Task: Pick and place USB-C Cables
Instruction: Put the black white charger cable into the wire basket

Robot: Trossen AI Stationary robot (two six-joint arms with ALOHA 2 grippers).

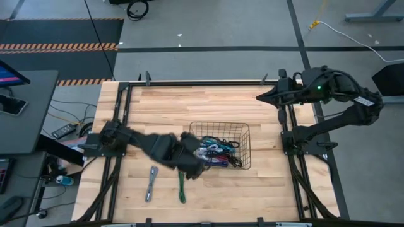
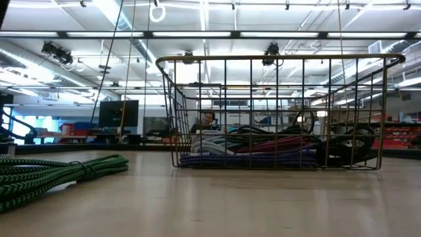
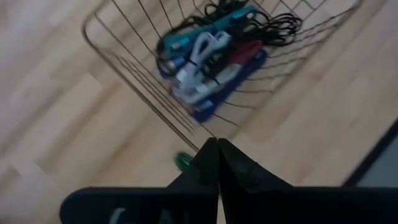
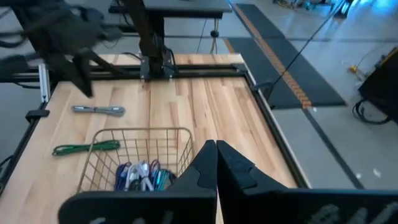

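Note:
A brass-coloured wire basket (image 1: 219, 125) stands at mid-table with several coiled USB-C cables (image 1: 218, 153) lying in it: teal, white, red, blue and black (image 3: 211, 56). A green cable (image 1: 182, 187) and a grey cable (image 1: 151, 183) lie flat on the wood near the front edge, left of the basket. My left gripper (image 3: 217, 146) is shut and holds nothing; it hangs above the basket's near left corner and the green cable (image 3: 185, 160). My right gripper (image 4: 216, 146) is also shut with nothing in it, raised high at the table's far right (image 1: 259, 98).
Dark metal frame rails (image 1: 120, 120) run along the table's left and right sides. The bare wood (image 1: 177, 107) spreads behind and to the left of the basket. In the low view the green cable (image 2: 52, 172) lies in front left of the basket (image 2: 276, 59).

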